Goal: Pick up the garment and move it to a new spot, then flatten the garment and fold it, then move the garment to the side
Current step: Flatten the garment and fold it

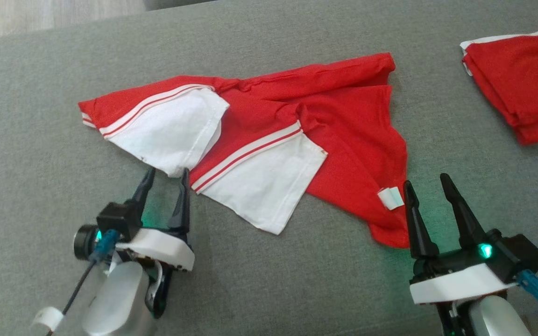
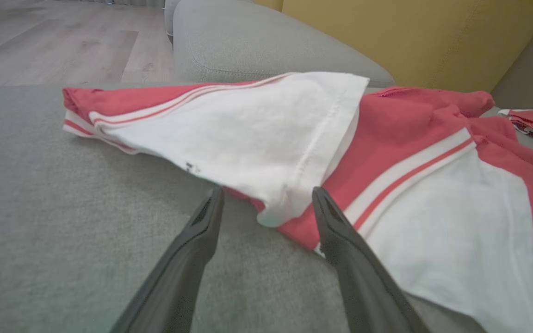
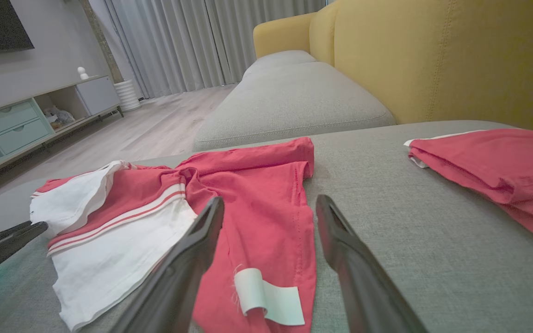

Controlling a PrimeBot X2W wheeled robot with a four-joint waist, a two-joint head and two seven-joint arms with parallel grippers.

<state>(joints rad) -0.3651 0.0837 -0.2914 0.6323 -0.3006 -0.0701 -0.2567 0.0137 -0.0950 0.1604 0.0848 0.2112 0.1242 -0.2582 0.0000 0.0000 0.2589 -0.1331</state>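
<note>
Sprawling on coarse grey cushion (image 1: 40, 116) — rumpled red-and-white garment (image 1: 343, 116), left pincer (image 1: 168, 171) and right pincer (image 1: 425, 180) splayed wide, empty

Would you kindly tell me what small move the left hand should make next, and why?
Probably ease the left hand forward slightly and shut it on the white sleeve at its corner. It is open with that corner just between its tips, nothing gripped yet. The garment lies rumpled on the grey cushion, and the right hand is open by the hem.
</note>
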